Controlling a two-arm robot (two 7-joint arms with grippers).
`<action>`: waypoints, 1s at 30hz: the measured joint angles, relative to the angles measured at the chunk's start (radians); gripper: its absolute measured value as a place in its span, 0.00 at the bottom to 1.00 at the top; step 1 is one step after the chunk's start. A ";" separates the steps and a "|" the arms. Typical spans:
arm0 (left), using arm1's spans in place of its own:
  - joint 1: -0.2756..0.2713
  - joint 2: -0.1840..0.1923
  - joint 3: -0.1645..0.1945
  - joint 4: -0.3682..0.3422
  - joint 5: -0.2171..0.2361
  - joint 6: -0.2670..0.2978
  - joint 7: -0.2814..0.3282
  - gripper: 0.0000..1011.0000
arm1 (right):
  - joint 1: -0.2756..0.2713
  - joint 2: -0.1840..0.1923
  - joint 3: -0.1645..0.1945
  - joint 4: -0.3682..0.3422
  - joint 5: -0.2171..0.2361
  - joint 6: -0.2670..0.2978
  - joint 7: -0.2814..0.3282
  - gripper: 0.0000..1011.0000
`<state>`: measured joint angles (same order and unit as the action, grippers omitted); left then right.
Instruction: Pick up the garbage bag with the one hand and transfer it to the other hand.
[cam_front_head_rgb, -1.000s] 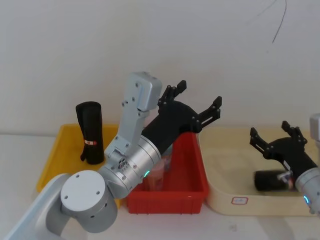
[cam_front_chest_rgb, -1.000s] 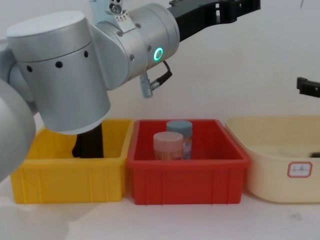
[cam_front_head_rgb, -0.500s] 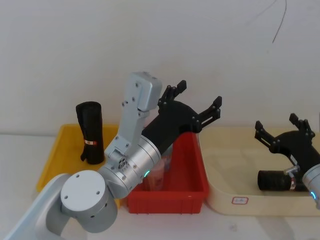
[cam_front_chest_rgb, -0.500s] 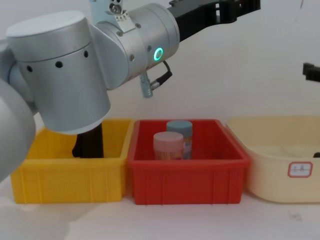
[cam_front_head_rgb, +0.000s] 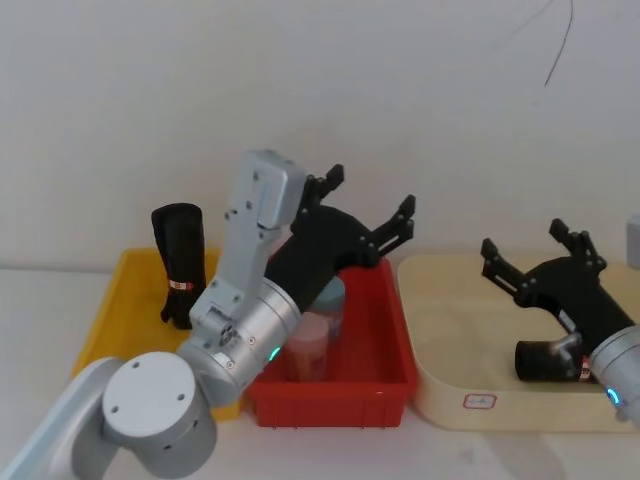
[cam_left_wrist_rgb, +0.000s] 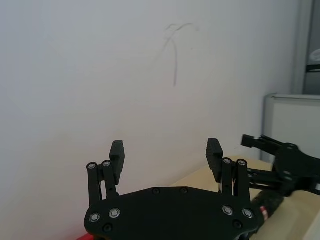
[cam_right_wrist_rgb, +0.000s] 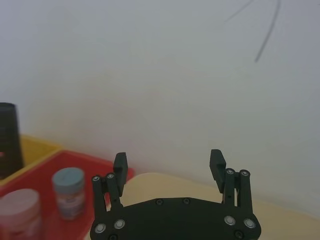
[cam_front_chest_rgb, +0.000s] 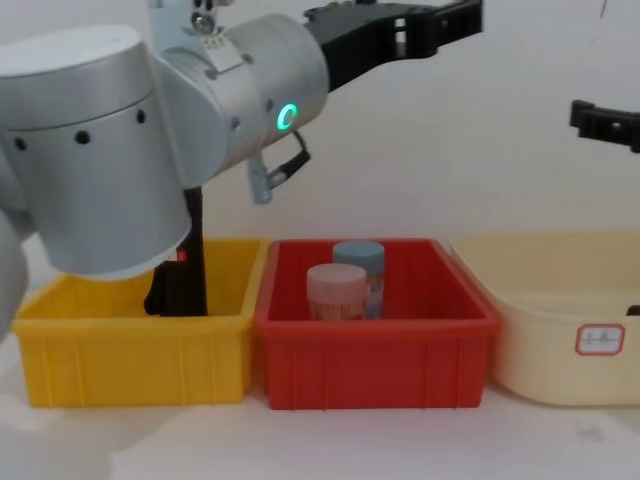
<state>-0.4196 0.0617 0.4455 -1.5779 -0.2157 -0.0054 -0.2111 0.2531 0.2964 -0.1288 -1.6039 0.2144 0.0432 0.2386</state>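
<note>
One garbage bag (cam_front_head_rgb: 180, 262) upright in yellow bin (cam_front_chest_rgb: 130, 370); two jars (cam_front_chest_rgb: 336, 290) in red bin (cam_front_chest_rgb: 375, 365). Left gripper (cam_front_head_rgb: 370, 192) and right gripper (cam_front_head_rgb: 525, 240) spread, empty; both have shifted leftward.

Left gripper (cam_front_head_rgb: 368, 195) and right gripper (cam_front_head_rgb: 527, 243) hover (jaws spread).

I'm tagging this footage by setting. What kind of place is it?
Likely a lab test bench: a yellow bin, a red bin and a labelled cream tub sit in a row on a white table against a plain wall.
</note>
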 joint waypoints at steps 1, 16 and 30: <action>0.006 0.003 -0.003 -0.007 0.004 0.002 0.005 0.99 | -0.002 0.000 -0.003 -0.004 0.001 0.002 0.003 0.99; 0.114 0.054 -0.078 -0.136 0.085 0.055 0.128 0.99 | -0.026 -0.008 -0.070 -0.046 0.023 0.030 0.050 0.99; 0.214 0.103 -0.177 -0.252 0.140 0.088 0.219 0.99 | 0.001 -0.008 -0.155 -0.042 0.031 0.043 0.114 0.99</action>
<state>-0.2053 0.1646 0.2686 -1.8297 -0.0761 0.0823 0.0078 0.2543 0.2889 -0.2838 -1.6456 0.2452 0.0859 0.3530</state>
